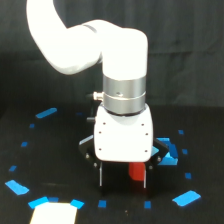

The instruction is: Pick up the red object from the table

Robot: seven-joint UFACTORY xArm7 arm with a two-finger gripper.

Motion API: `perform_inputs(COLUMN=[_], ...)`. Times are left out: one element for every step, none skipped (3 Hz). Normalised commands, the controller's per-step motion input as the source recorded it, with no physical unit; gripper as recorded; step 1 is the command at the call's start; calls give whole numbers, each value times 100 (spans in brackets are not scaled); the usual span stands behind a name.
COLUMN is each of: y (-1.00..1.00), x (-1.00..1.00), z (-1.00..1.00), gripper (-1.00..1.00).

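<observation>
The red object [136,171] is a small red-orange block low in the middle of the exterior view, on or just above the black table [50,165]; which one I cannot tell. My gripper [122,184] points straight down over it. Its two thin dark fingers stand far apart, much wider than the block, so it is open. The block sits between them, close against the finger [145,176] on the view's right. Its top is hidden by the white gripper body.
A flat blue piece [167,152] lies just to the view's right of the gripper. Blue tape marks [16,187] dot the table, and a pale patch [52,214] sits at the near edge. A black curtain closes the back.
</observation>
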Motion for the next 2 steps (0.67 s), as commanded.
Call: perform_inputs(y=[78,100], x=[8,12], z=[-27,-53], gripper=[-100,-89])
